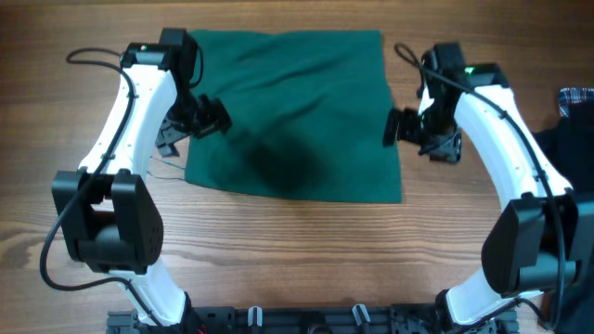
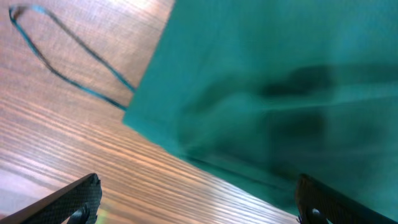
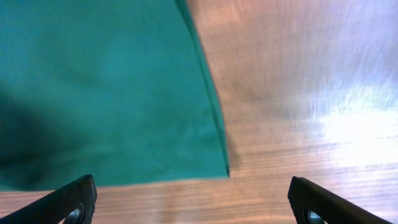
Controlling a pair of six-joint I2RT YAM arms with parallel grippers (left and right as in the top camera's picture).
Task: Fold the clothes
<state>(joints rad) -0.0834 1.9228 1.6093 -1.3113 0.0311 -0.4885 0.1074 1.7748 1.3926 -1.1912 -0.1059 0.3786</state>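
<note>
The dark green garment lies flat on the wooden table, roughly rectangular. My left gripper hovers at its left edge, open and empty. The left wrist view shows the garment's corner and a thin cord loop lying on the wood beside it. My right gripper hovers just off the garment's right edge, open and empty. The right wrist view shows the garment's corner between and ahead of the open fingers.
A blue-red plaid cloth and a dark garment lie at the table's right edge. Bare wooden tabletop lies in front of the green garment. The arm bases stand at the near edge.
</note>
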